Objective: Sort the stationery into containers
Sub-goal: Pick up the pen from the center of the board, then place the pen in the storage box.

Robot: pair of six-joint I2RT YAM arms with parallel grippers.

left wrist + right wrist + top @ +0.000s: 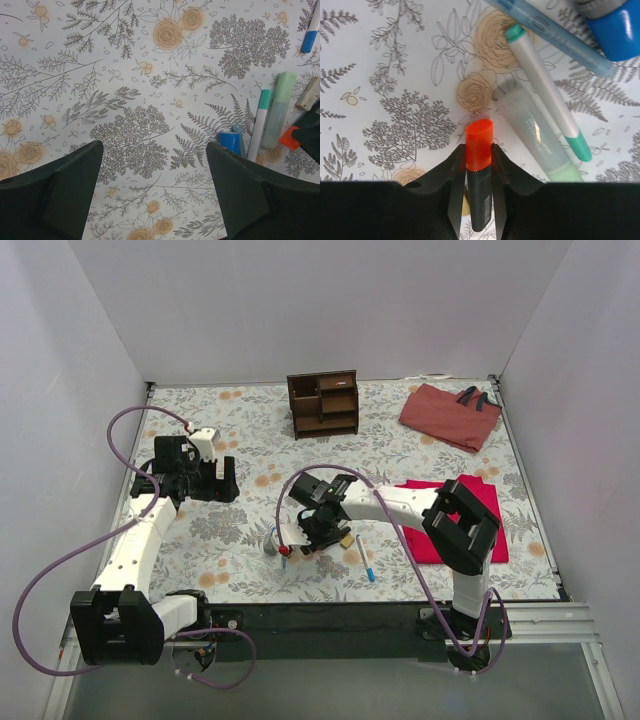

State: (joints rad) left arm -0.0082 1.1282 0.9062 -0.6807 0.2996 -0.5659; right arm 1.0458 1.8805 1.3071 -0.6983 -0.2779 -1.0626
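My right gripper (479,150) is shut on a black marker with an orange cap (479,137), low over the table; in the top view it sits at table centre (312,533). Beside it lie a pale green highlighter (535,135), a white pen with teal ends (545,95), a translucent blue pen (555,35) and a blue-capped cylinder (615,25). My left gripper (155,170) is open and empty over bare tablecloth at the left (215,482). The dark wooden organiser (323,403) stands at the back centre.
A tan eraser (346,539) and a blue-tipped pen (366,567) lie right of the right gripper. A flat red cloth (470,515) lies under the right arm. A reddish-brown bag (450,415) lies at the back right. Purple cables loop along both arms.
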